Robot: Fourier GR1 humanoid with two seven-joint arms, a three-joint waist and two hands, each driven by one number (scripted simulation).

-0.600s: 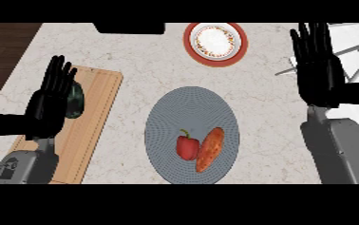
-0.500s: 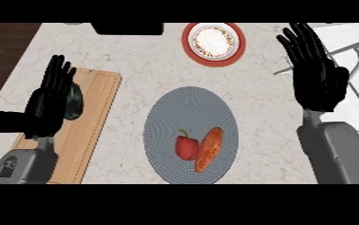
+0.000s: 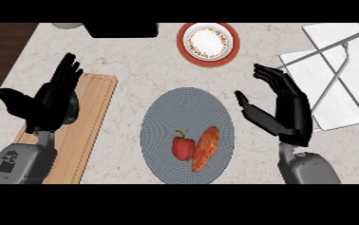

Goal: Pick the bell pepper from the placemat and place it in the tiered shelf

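The pale stone table (image 3: 126, 67) carries everything here. At its right edge stands the white tiered shelf (image 3: 329, 72), where the pepper is meant to end up. Along the left side lies a wooden cutting board (image 3: 95, 119), with a dark green object (image 3: 71, 112) on it, mostly hidden behind the left robot hand. In the middle sits a round grey placemat (image 3: 188, 119), serving as the pickup spot. Farther back is a red-rimmed plate (image 3: 207, 42), well apart from the mat and not part of the job.

The right robot hand (image 3: 284, 107) hangs just beside the placemat's right edge, between mat and shelf, palm turned toward the mat, fingers straight and close together, thumb out; it holds nothing. That pose looks like the approach to a grasp, since it is the hand nearer both pepper and shelf. The left robot hand (image 3: 52, 100) rests open over the cutting board, fingers up, holding nothing.

An orange-brown sweet potato (image 3: 206, 148) lies on the mat, touching the bell pepper (image 3: 183, 147), which stands on the mat's lower half, stem up. That contact may make a clean grasp awkward.
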